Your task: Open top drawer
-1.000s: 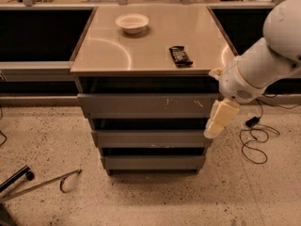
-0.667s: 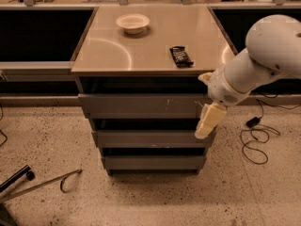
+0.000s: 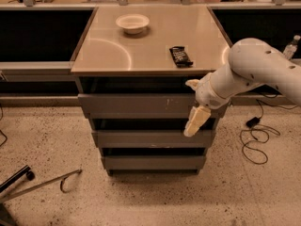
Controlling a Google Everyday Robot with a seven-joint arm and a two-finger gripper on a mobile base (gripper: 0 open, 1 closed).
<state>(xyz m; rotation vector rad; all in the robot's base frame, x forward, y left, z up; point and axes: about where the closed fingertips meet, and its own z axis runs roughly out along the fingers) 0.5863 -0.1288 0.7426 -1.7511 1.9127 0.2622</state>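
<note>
The top drawer is the widest grey front, just under the tan tabletop, with small white scratches right of centre. It looks pushed in, and no tray shows. Two narrower grey drawer fronts sit below it. My gripper hangs from the white arm in front of the right end of the top drawer's front. Its cream fingers stand apart, one above near the drawer's top edge and one below near its bottom edge. It holds nothing.
A white bowl and a black flat object lie on the tabletop. A black cable lies on the floor at the right. A metal frame lies on the floor at the lower left. Dark counters flank the cabinet.
My arm has swung left, from beyond the cabinet's right edge to in front of the top drawer's right end. The drawers have not moved.
</note>
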